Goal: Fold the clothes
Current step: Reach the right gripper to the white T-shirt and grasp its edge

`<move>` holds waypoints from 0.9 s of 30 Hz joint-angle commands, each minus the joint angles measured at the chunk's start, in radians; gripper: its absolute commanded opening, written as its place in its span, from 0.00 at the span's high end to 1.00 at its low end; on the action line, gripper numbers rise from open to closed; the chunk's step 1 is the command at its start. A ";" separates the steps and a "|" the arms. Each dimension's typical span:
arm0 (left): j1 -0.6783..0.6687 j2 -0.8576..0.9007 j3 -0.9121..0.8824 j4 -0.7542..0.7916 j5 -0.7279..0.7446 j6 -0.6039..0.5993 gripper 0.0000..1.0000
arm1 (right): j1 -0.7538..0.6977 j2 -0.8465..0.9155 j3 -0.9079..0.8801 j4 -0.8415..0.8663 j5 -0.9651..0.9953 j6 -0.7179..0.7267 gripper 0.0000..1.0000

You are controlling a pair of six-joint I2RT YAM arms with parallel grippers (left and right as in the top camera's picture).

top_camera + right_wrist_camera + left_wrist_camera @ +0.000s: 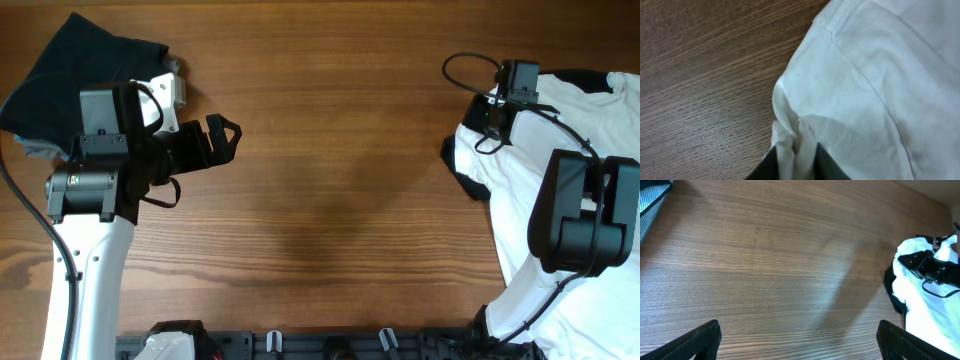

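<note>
Right tool [795, 165] clamps a fold of the white T-shirt [510, 190], heaped at 3 o'clock on the bench [350, 150]. Left tool [215, 138]: spread wide, empty. Probable step: pickup. Next: draw garment centreward, flatten.

Your desk [330, 150] is brown wood with a fine, straight grain and a smooth finish of low sheen. The white T-shirt [865, 100] is soft, matt cloth, creased, with a stitched seam, and the dark garment [60, 70] is matt cloth too. The left tool [218, 138] and the right tool [795, 167] look like matt black plastic.
</note>
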 commanded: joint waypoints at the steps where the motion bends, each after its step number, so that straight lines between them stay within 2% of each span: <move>1: 0.004 0.008 0.019 -0.005 0.015 -0.006 0.01 | -0.013 -0.037 0.009 -0.006 0.018 -0.002 0.85; 2: 0.004 0.007 0.019 -0.004 0.015 -0.006 0.00 | -0.018 -0.056 0.009 -0.009 0.018 -0.002 0.84; 3: 0.004 0.008 0.019 -0.004 0.015 -0.006 0.00 | -0.024 -0.094 0.009 -0.015 0.018 -0.002 0.60; 4: 0.004 0.008 0.019 -0.004 0.015 -0.006 0.00 | -0.027 -0.117 0.008 -0.020 0.017 -0.003 0.56; 5: 0.004 0.008 0.019 -0.004 0.015 -0.006 0.00 | -0.028 -0.135 0.008 -0.025 0.010 -0.019 0.64; 6: 0.004 0.007 0.019 -0.004 0.015 -0.006 0.00 | -0.027 -0.153 0.008 -0.034 -0.004 -0.047 0.90; 7: 0.004 0.007 0.019 -0.004 0.015 -0.006 0.00 | -0.027 -0.163 0.008 -0.045 -0.013 -0.054 0.96; 14: 0.004 0.007 0.019 -0.004 0.012 -0.005 0.00 | -0.028 -0.173 0.008 -0.083 -0.019 -0.055 0.95; 15: 0.004 0.008 0.019 -0.004 0.012 -0.006 0.00 | -0.028 -0.173 0.008 -0.084 -0.046 -0.062 0.79; 16: 0.004 0.008 0.019 -0.004 0.012 -0.005 0.00 | -0.028 -0.171 0.007 -0.084 -0.121 -0.098 0.47; 17: 0.004 0.007 0.019 -0.004 0.012 -0.006 0.00 | -0.025 -0.167 0.005 -0.083 -0.175 -0.130 0.33; 18: 0.004 0.008 0.019 -0.004 0.012 -0.006 0.00 | -0.023 -0.161 0.004 -0.082 -0.196 -0.140 0.24; 20: 0.004 0.007 0.019 0.000 0.011 -0.006 0.00 | -0.018 -0.135 -0.004 -0.083 -0.171 -0.139 0.17; 22: 0.004 0.008 0.019 0.003 0.012 -0.006 0.00 | -0.018 -0.098 -0.017 -0.080 -0.131 -0.126 0.15; 27: 0.004 0.007 0.019 0.003 0.012 -0.006 0.00 | -0.019 -0.018 -0.018 -0.068 -0.059 -0.077 0.19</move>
